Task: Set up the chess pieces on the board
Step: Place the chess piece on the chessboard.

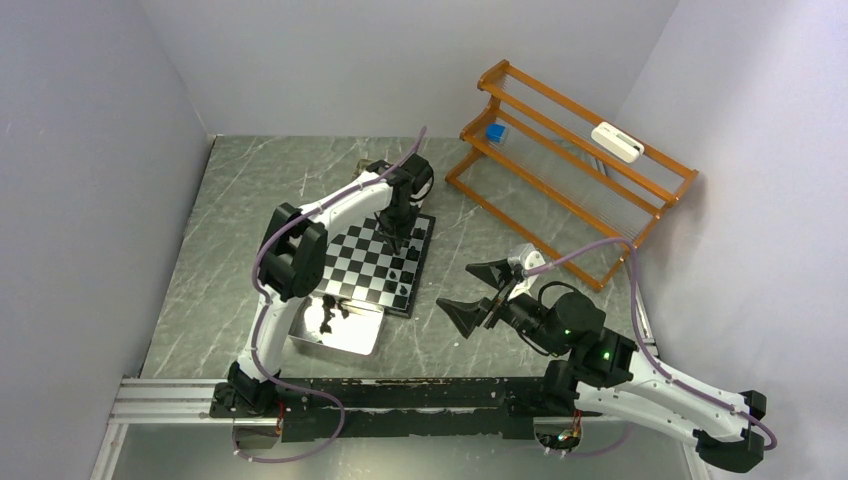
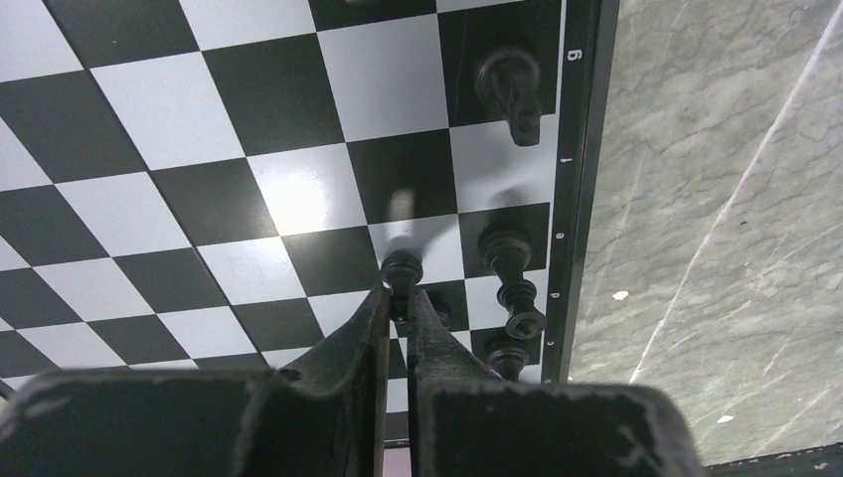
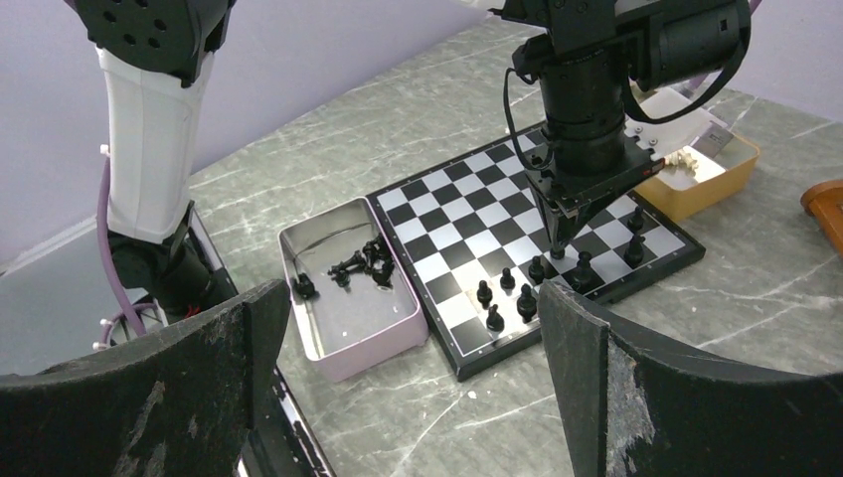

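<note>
- Top view: the left gripper (image 1: 398, 240) stands over the far end of the board (image 1: 352, 268). The right gripper (image 1: 480, 293), jaws spread wide, hovers over open table (image 1: 220, 250) right of it.
- Left wrist: the jaws pinch a black piece (image 2: 402, 270) near the border (image 2: 569, 199), which is lettered g, e, d.
- Right wrist: more black pieces (image 3: 358, 266) lie in the metal tray (image 3: 298, 243) just beside the board.

The left gripper (image 2: 400, 298), its black fingers nearly together, pinches a small glossy black round-topped chess piece (image 2: 402, 268) over the flat black-and-white chequered board (image 2: 189, 129). At least 4 other black pieces (image 2: 505, 250) sit along its lettered black border (image 2: 575, 199), beside the grey marbled tabletop (image 2: 716, 199).
</note>
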